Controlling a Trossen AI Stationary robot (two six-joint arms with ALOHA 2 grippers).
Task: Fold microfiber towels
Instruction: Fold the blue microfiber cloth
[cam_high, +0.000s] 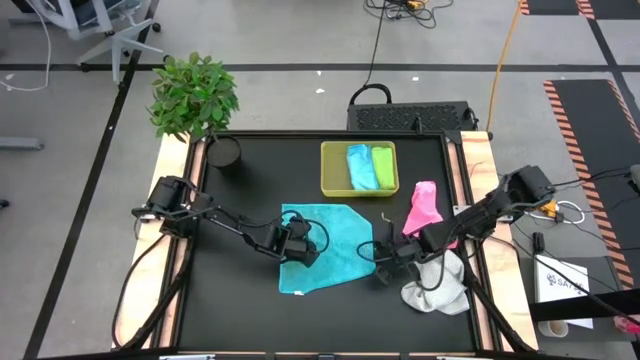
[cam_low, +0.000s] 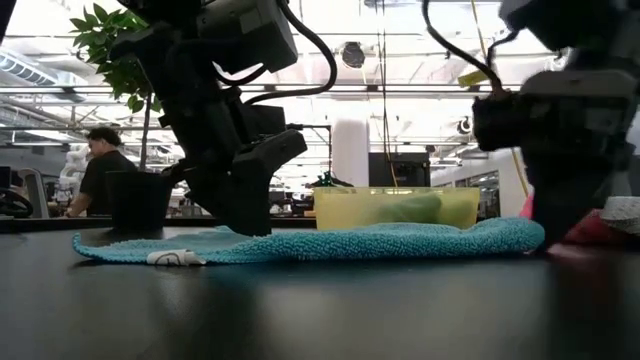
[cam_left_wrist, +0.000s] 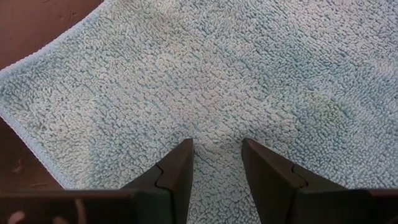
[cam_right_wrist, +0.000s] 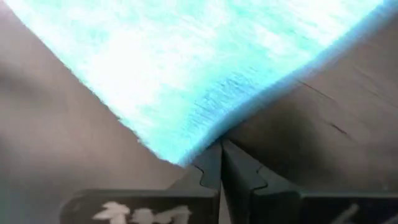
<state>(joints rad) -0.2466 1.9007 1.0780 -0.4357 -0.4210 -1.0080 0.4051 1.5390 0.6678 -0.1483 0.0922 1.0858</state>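
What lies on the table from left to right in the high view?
Black pot → left gripper on the teal towel → right gripper at that towel's edge → pink towel, white towel.

I am working over the teal towel (cam_high: 325, 245) with my left gripper (cam_high: 296, 246) pressing on its left part and my right gripper (cam_high: 384, 253) sitting at its right edge, so both arms are crowding the mat's middle. The yellow-green tray (cam_high: 331, 171) is blocking the far side, and the pink towel (cam_high: 424, 206) and white towel (cam_high: 440, 285) are crowding my right arm. The near strip and near-left corner of the black mat (cam_high: 230, 300) are lying bare, while the dark pot (cam_high: 225, 152) is filling the far-left corner.
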